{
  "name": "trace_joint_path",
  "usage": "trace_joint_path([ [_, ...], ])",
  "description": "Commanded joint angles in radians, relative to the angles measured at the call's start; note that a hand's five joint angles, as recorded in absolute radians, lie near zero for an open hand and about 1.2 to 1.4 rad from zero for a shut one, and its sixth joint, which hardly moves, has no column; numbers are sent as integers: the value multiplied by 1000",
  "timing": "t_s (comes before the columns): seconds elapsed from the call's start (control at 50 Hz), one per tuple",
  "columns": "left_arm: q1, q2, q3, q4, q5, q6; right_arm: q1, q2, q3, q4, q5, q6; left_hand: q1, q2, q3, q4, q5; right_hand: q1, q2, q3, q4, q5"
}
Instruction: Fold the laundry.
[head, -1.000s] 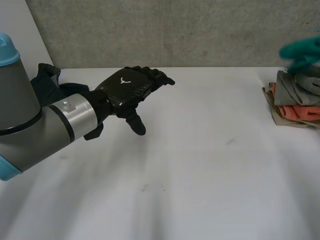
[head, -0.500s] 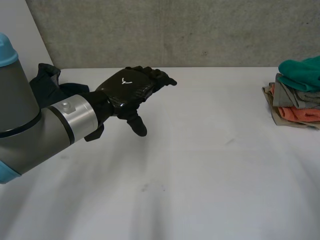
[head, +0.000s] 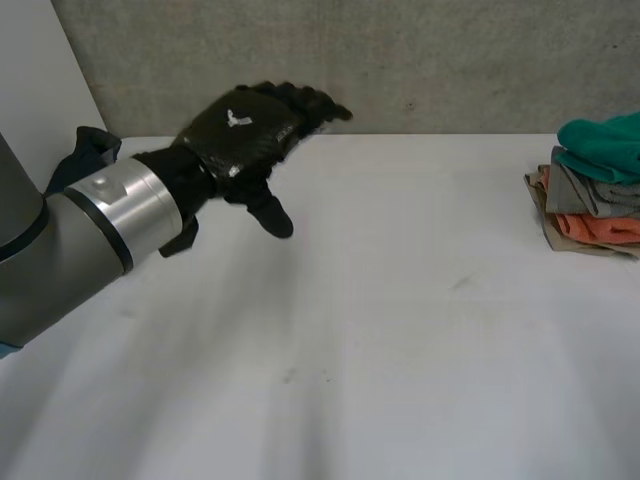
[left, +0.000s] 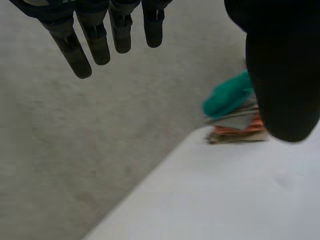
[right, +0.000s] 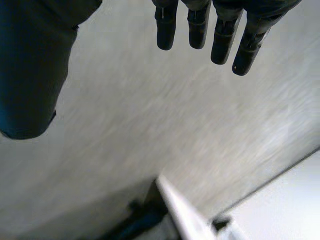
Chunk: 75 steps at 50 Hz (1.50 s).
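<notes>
Left hand (head: 245, 130): upper left of the head view, above the white worktop (head: 400, 340), fingers straight and spread, holding nothing. Right hand (right: 30, 70): fingers straight, empty. Laundry stack (head: 590, 205): right edge of the worktop, green piece (head: 608, 140) on top. Dark cloth (head: 85, 155): far left edge, behind the left arm.

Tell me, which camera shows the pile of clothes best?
The head view: the pile of clothes lies unblocked, green over grey and orange. In the left wrist view, the left hand covers one side.
</notes>
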Motion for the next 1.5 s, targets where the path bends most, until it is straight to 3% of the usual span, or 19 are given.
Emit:
trace_joint_path([
  [0.02,63,45,-48,346,-325,-18,296,-286,420,-463,-214,336,9,-5,-14,-5,-20,-38,-48,-37,-64,-71],
  [0.06,125,36,-51,415,-348,-11,403,-318,539,-556,-321,380,17,3,-5,3,-11,-38,-48,-37,-64,-71],
  [0.14,251,-37,-31,427,-320,-2,569,-314,673,-570,-412,373,20,6,-2,7,-8,-38,-48,-37,-64,-71],
  [0.24,402,-224,66,376,-238,41,671,-250,736,-433,-400,304,44,30,21,30,15,-38,-48,-37,-64,-71],
  [0.3,471,-339,140,313,-177,126,712,-169,732,-297,-370,228,44,30,21,30,15,-38,-48,-37,-64,-71],
  [0.46,535,-638,358,190,-118,366,737,-72,733,-169,-293,69,82,68,59,68,53,-38,-48,-37,-64,-71],
  [0.66,542,-847,561,184,-98,378,731,-67,733,-169,-287,65,187,173,165,174,159,-38,-48,-37,-64,-71],
  [0.74,542,-921,638,187,-89,377,731,-64,735,-171,-287,66,562,548,540,548,533,-38,-48,-37,-64,-71],
  [0.76,540,-933,653,196,-92,380,731,-61,735,-171,-285,66,944,930,922,930,916,-38,-48,-37,-64,-71],
  [0.78,536,-935,655,210,-92,381,731,-58,735,-171,-285,65,1157,1143,1135,1143,1129,-38,-48,-37,-64,-71],
  [0.88,487,-868,580,337,-114,361,731,-55,735,-172,-282,65,1203,1189,1181,1189,1174,-38,-48,-37,-64,-71],
  [1.02,309,-550,284,483,-98,204,716,-62,718,-174,-238,77,1203,1189,1181,1189,1174,-38,-48,-37,-64,-71],
  [1.14,57,-381,101,538,-30,41,677,-75,696,-187,-115,100,1203,1189,1181,1189,1174,-38,-48,-37,-64,-71],
  [1.3,-259,-462,55,526,-14,-34,623,-93,674,-190,-38,148,1203,1189,1181,1189,1174,-38,-48,-37,-64,-71],
  [1.32,-282,-478,57,526,-16,-34,617,-93,666,-190,-37,154,1116,1102,1094,1102,1088,-38,-48,-37,-64,-71],
  [1.34,-313,-500,57,522,-17,-33,613,-92,663,-189,-37,158,566,552,544,552,537,-38,-48,-37,-64,-71],
  [1.38,-327,-502,53,514,-22,-28,602,-93,657,-189,-35,164,70,56,47,56,41,-38,-48,-37,-64,-71],
  [1.4,-339,-493,53,505,-34,-28,593,-93,651,-187,-35,164,-19,-33,-41,-32,-47,-38,-48,-37,-64,-71],
  [1.5,-337,-420,53,473,-123,-30,590,-93,641,-175,-38,163,-19,-33,-41,-32,-47,-38,-48,-37,-64,-71],
])
